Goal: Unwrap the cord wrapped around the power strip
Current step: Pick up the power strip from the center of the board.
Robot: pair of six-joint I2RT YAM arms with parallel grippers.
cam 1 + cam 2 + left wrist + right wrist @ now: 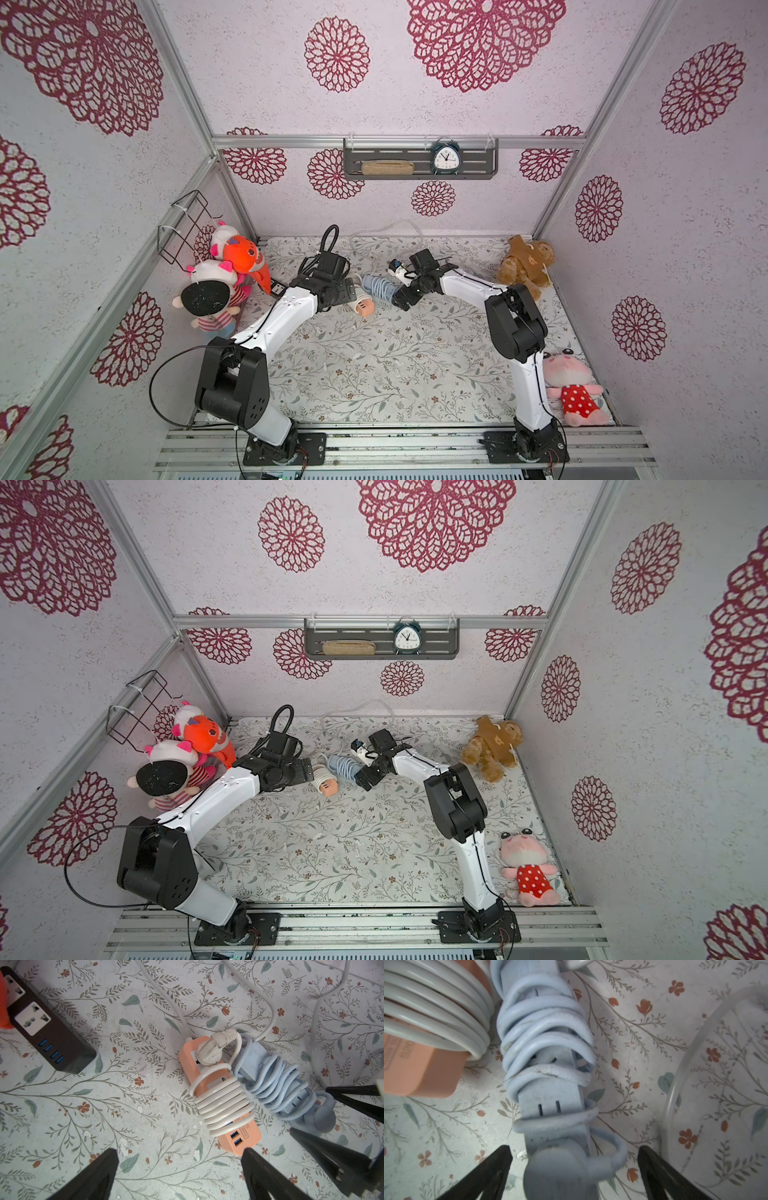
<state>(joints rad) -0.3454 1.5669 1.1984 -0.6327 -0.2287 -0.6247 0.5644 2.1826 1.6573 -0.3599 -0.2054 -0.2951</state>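
- The floral table point(374, 365) carries everything, with plush toys along its left and right edges.
- My left arm point(282, 316) and right arm point(469, 286) both reach toward the middle of the far half of the table, and their ends come close together there.
- My left gripper point(179, 1154) is spread wide and holds nothing. Its fingertips are well above the table and do not touch the orange power strip point(247, 1138).
- My right gripper point(575, 1149) is also spread wide, one finger on each side of the blue plug point(556, 1167), and neither presses on it.
- The blue power strip point(552, 1093) lies flat on the table between my two grippers, just beside the orange one.
- A black power strip point(52, 1043) lies well apart from them, toward the left plush toys.
- The blue cord point(544, 1028) is wound in loose, crossing loops around the blue strip, and its last loop leads into the plug.
- The white cord point(224, 1103) is coiled in tight, neat turns around the orange strip.
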